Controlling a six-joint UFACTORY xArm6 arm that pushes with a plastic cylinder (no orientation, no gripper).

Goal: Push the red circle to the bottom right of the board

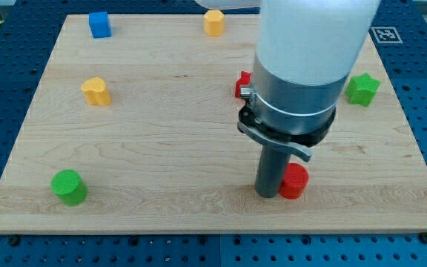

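The red circle (295, 182) is a short red cylinder near the view's bottom, right of the middle of the wooden board (161, 133). My tip (268, 194) is the lower end of the dark rod and stands right against the red circle's left side. The large white and grey arm body hangs above them and hides part of the board.
A second red block (242, 84) peeks out left of the arm. A green star (362, 89) is at the right, a green cylinder (69, 186) at the bottom left, a yellow block (96, 91) at the left, a blue cube (99, 24) and an orange block (213, 22) at the top.
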